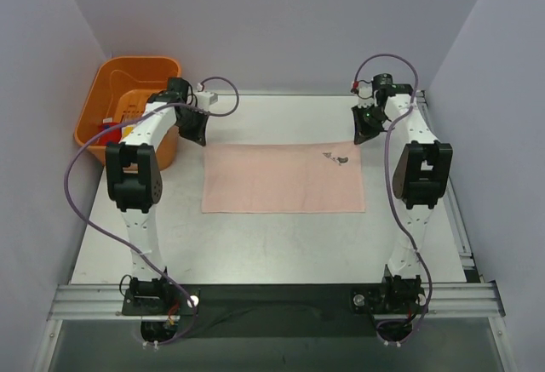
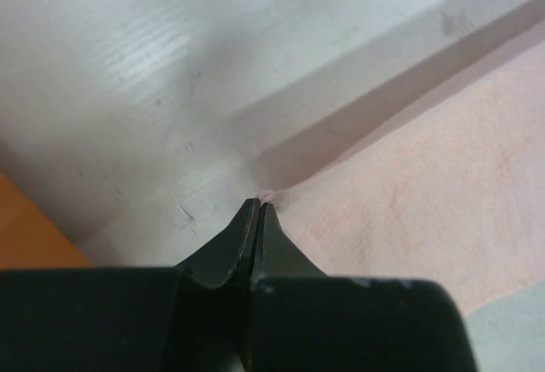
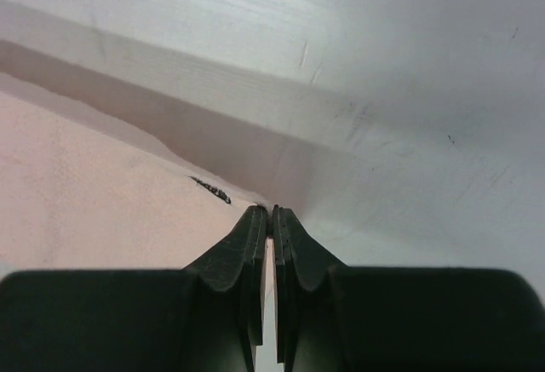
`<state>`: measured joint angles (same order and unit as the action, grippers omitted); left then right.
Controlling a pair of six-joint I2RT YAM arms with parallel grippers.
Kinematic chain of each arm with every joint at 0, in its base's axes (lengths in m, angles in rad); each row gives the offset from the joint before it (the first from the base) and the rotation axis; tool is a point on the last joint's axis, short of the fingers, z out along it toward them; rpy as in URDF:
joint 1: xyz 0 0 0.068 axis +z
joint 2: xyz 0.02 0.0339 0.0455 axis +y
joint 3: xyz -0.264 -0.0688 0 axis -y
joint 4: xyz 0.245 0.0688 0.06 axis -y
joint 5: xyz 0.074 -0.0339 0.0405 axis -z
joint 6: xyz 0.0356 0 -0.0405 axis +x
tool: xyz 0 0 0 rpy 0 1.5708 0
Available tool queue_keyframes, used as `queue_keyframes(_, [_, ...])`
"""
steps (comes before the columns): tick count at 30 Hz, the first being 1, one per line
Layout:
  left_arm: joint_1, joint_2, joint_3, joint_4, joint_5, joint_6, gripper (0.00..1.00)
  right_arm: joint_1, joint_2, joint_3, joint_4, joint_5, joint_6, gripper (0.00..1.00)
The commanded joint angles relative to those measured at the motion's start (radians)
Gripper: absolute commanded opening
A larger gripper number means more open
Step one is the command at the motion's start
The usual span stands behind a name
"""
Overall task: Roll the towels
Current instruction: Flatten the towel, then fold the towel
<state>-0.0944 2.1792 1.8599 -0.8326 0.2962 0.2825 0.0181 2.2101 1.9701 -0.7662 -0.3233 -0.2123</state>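
Observation:
The pale pink towel [image 1: 281, 178] lies spread flat in the middle of the table, with a small dark printed mark near its far right corner. My left gripper [image 1: 194, 130] is shut on the towel's far left corner [image 2: 266, 195], held just off the table. My right gripper [image 1: 366, 127] is shut on the far right corner [image 3: 271, 210], beside the dark mark [image 3: 211, 190]. The pink towel also fills the right of the left wrist view [image 2: 443, 193] and the left of the right wrist view [image 3: 77, 202]. The green and blue towel is out of view.
An orange bin [image 1: 128, 100] stands at the far left of the table, close behind my left arm, with red and white things inside. Grey walls close in the table on three sides. A metal rail [image 1: 272, 297] runs along the near edge.

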Motion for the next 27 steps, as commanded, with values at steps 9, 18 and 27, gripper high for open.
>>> queue_keyframes(9, [0.044, -0.369, -0.367, 0.003, 0.156, 0.23, 0.0, -0.015, -0.283, -0.312, -0.048, -0.056, -0.116, 0.0])
queue_keyframes(18, [0.042, -0.366, -0.544, -0.057, 0.169, 0.271, 0.0, -0.015, -0.291, -0.487, -0.119, -0.079, -0.177, 0.0])
queue_keyframes(27, [0.041, -0.239, -0.467, -0.045, 0.13, 0.178, 0.0, -0.037, -0.152, -0.426, -0.153, -0.045, -0.177, 0.0])
